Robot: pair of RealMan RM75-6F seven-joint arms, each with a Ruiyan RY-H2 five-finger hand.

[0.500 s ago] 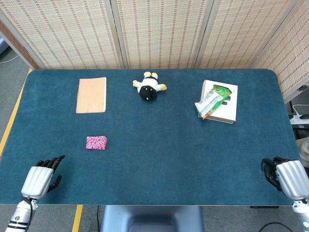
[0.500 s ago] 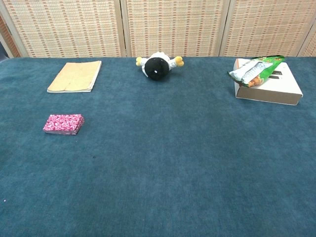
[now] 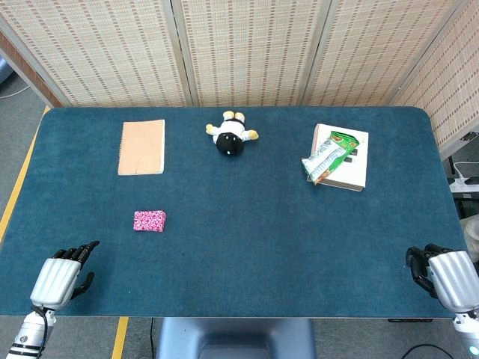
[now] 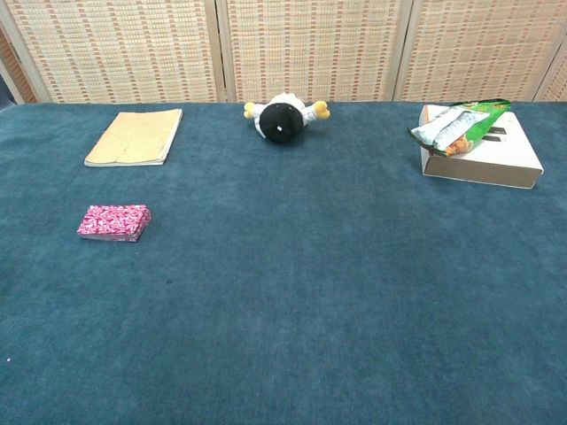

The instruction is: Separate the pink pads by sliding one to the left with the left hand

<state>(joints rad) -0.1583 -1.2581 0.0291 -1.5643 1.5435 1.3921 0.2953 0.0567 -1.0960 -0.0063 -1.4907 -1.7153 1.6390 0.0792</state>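
Left hand (image 3: 58, 280) fingers (image 3: 81, 251) near, not touching pink pads (image 3: 150, 221).

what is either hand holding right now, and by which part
Nothing is held. The left hand and the right hand hover over the table's near edge, clear of the pink pads.

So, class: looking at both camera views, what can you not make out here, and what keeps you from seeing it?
- Pink pads: both views show one block; how many pads are stacked is too small to tell.
- Left hand: head view only; wrist cut by the bottom edge; absent from chest view.
- Right hand: head view, partly cut at the corner; fingers curled, hard to read.
- White box: printing hidden under the snack bag.
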